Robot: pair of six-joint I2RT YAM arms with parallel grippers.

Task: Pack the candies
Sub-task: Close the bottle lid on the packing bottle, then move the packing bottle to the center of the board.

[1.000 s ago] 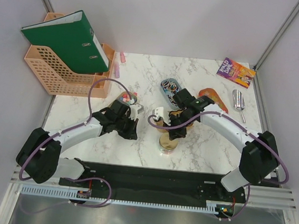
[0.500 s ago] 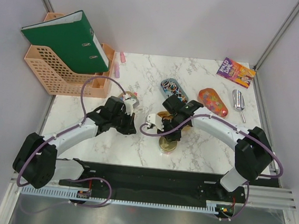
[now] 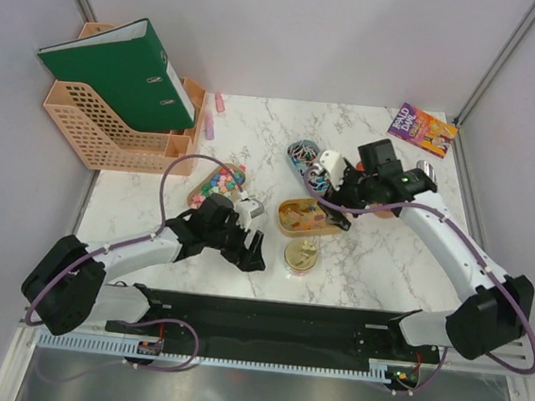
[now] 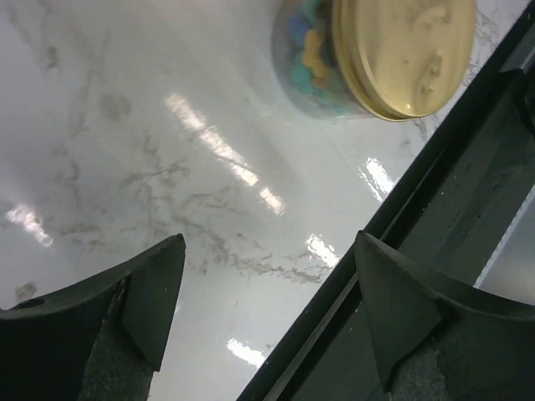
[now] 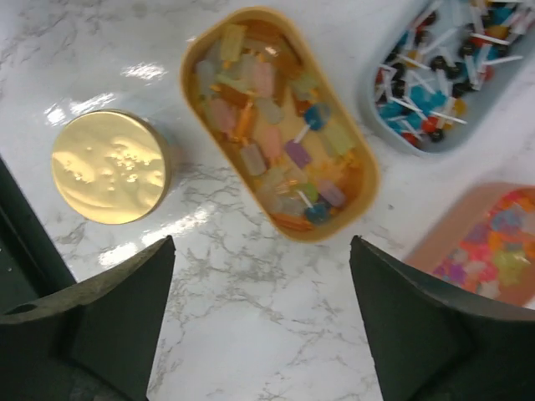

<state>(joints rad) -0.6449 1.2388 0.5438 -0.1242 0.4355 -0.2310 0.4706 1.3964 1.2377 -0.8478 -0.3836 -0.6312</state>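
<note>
Candies (image 5: 269, 144) blurred, pink tray (image 5: 483, 251) cut off

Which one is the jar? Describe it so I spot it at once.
Start at the near edge of the marble table, at its middle. The jar stands there, just nearer than the yellow oval tray. It alone is round, with a gold lid.
</note>
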